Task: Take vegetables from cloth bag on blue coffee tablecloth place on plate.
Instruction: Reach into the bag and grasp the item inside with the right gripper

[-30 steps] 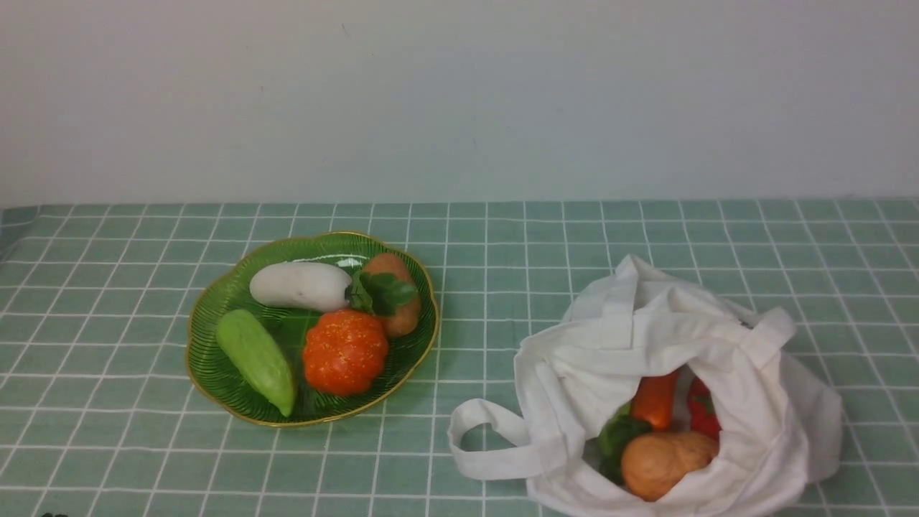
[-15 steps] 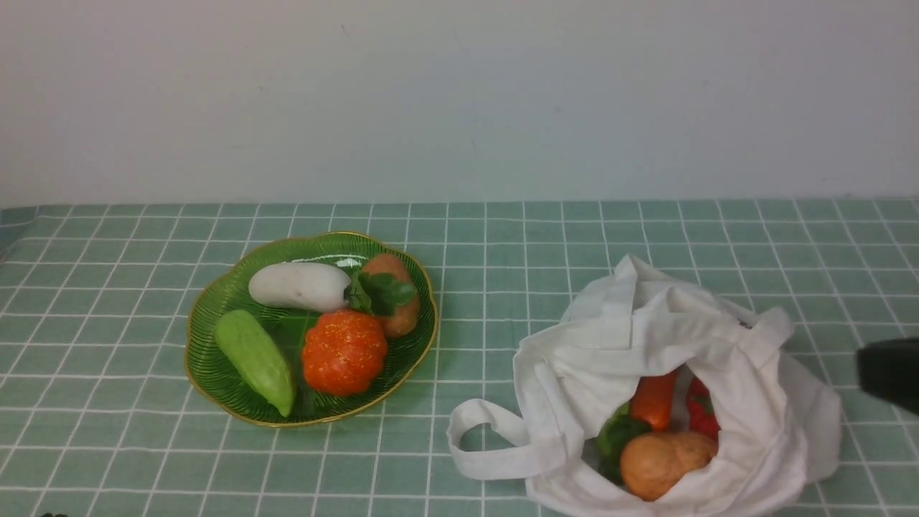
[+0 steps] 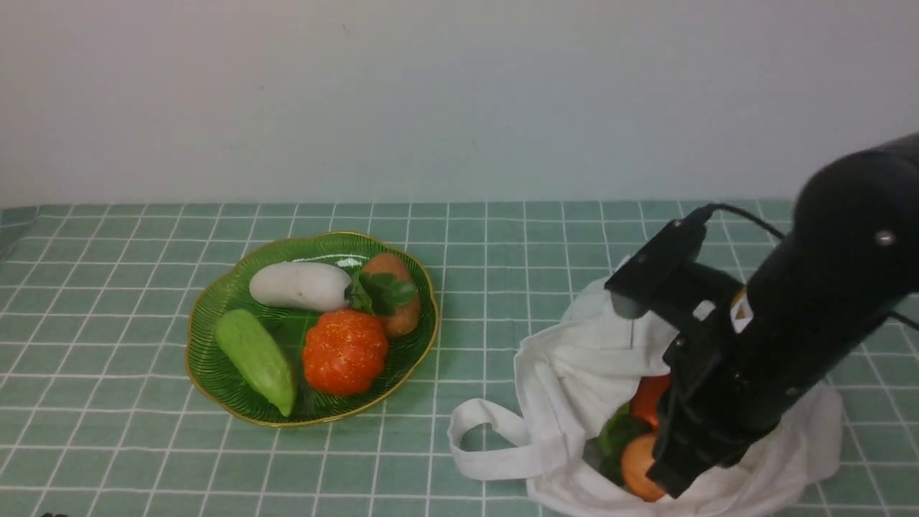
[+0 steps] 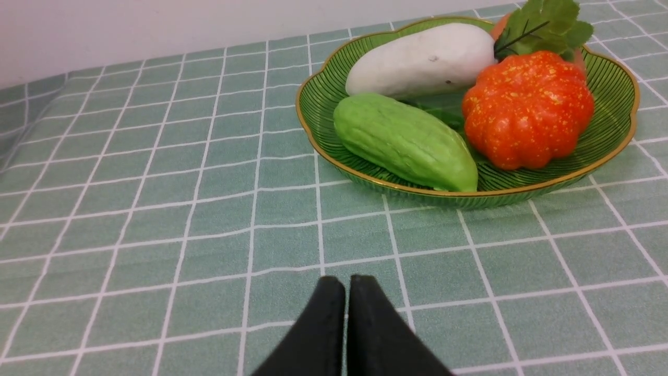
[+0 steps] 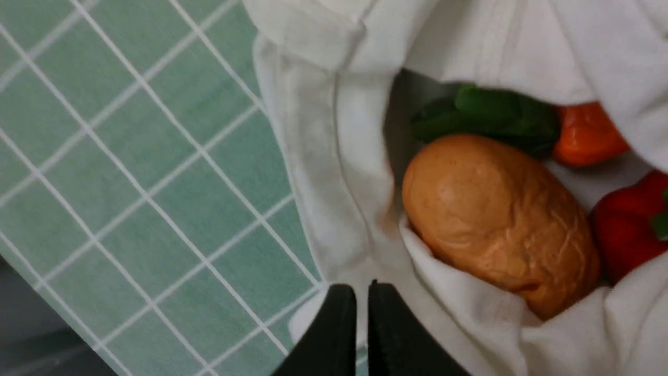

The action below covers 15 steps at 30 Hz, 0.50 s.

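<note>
The right arm (image 3: 811,309) hangs over the bag (image 3: 574,359) by the table's (image 3: 502,237) front right corner, its jaws pressed together and empty. I'd spread them first, then straddle the potato (image 5: 496,219) across its narrow width, clear of the bag's lip. The plate (image 3: 413,345) near the left edge looks crowded. The left jaws are closed too.

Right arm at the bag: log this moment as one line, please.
right gripper: shut, empty, at cloth bag mouth | potato: in bag, ungrasped | left gripper: shut, empty, facing plate | plate: four vegetables
</note>
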Available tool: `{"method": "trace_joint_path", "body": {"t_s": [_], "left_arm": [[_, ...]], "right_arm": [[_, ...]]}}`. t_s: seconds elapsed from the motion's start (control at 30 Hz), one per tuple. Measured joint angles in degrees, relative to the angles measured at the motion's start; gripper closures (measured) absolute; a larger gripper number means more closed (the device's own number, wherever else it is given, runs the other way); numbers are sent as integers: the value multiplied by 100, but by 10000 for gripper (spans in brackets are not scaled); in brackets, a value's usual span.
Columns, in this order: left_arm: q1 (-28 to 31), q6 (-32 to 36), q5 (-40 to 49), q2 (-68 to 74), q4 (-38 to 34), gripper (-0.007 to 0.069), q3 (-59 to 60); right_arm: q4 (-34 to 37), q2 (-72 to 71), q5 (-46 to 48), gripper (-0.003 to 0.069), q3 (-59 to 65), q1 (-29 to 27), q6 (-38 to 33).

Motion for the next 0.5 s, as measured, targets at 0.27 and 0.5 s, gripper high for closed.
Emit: {"method": "trace_joint_path", "body": {"t_s": [0.27,0.5], "left_arm": [[0,0,0,0,0,632,0],[0,0,0,0,0,632,0]], "right_arm": [[-411,673,-423,353,-85,7,-410],[-682,1034,-799,100,-122,7,-1181]]}}
